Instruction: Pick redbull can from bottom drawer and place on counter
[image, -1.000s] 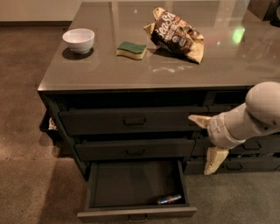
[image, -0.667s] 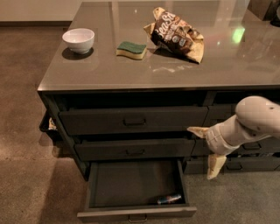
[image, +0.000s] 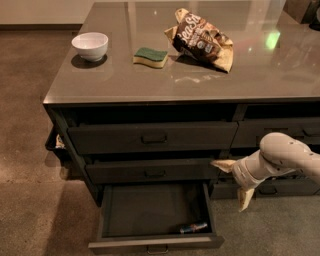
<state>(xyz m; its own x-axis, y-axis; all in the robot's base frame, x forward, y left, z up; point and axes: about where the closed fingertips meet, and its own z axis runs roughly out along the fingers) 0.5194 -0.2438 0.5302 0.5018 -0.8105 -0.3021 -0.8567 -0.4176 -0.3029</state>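
**Q:** What stage of the task is shown?

**A:** An early one. The bottom drawer (image: 150, 243) stands pulled out, so the way in is open. The redbull can (image: 194, 228) lies on its side in the drawer's front right corner, just behind the front panel. Nothing grips it.

**Q:** Where is the gripper, and in what state?

**A:** The gripper (image: 229, 185) hangs to the right of the open drawer, about level with the middle drawer front and well apart from the can. Its two fingers are spread wide, one pointing left and one pointing down, with nothing between them.

**Q:** What is left to do?

**A:** By judgement, nearly all of it: reaching down into the drawer, closing on the can, lifting it clear, and setting it on the counter (image: 150, 82). A white bowl (image: 90, 45), a sponge (image: 151, 56) and a snack bag (image: 202, 40) already sit there.
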